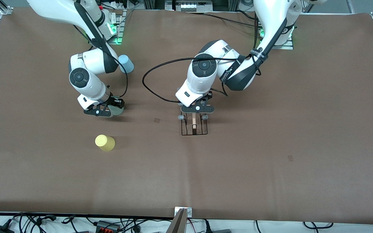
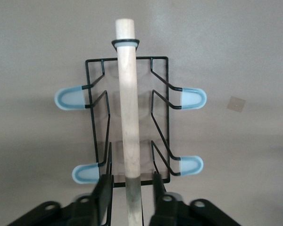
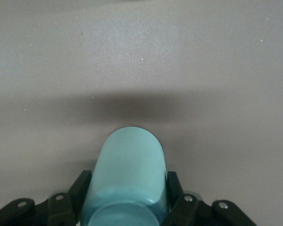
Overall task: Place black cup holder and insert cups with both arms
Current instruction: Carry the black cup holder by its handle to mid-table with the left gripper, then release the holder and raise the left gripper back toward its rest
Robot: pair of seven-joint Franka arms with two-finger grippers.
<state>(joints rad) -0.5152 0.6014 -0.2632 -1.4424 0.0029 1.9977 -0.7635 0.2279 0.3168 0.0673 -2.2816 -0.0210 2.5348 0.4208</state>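
**Rack on the desk, mint cup pinched**

Front view: the black rack stands on the brown desk near its middle, with the left claw low over its wooden rod. The right claw sits low toward the right arm's end of the desk, around a pale mint cup. A yellow cup stands nearer the camera than that claw, upside down. A light blue cup stands farther away, beside the right arm.

Left wrist view: the left claw's fingers stand apart on either side of the rod, with small gaps showing.

Right wrist view: the right claw's fingers press against both sides of the mint cup.
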